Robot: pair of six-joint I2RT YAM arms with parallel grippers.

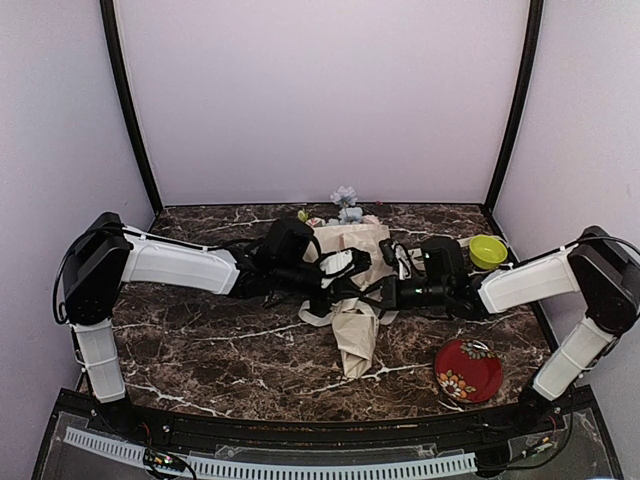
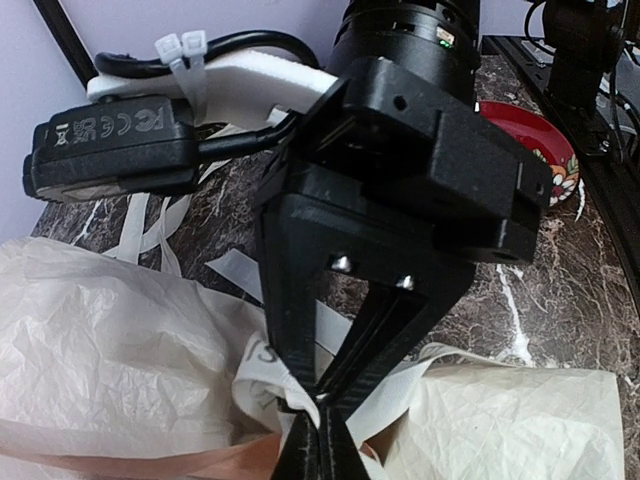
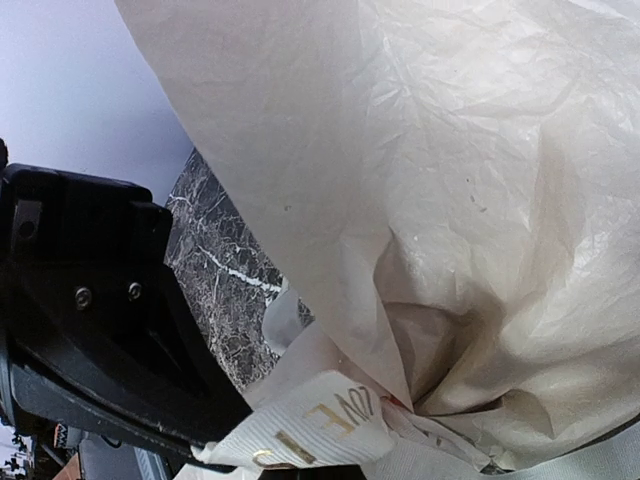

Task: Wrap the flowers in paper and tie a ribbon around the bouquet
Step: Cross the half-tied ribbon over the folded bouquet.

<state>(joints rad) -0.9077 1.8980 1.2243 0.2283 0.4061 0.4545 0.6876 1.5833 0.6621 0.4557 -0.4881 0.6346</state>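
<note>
Top external: bouquet (image 1: 355, 338) lies mid-bench (image 1: 200, 345), flowers (image 1: 346, 205) at the far end. The 2 arms meet over it, left gripper (image 2: 318, 452) and right gripper (image 2: 325, 396) tip to tip, both clenched on the ribbon (image 2: 262, 365).

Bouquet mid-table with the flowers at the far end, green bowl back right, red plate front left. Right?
Not quite. The red plate sits front right, near the right arm's base, not front left; the top external view shows it. The rest holds: the bouquet lies mid-table with the flowers at its far end, and the green bowl is back right.
</note>
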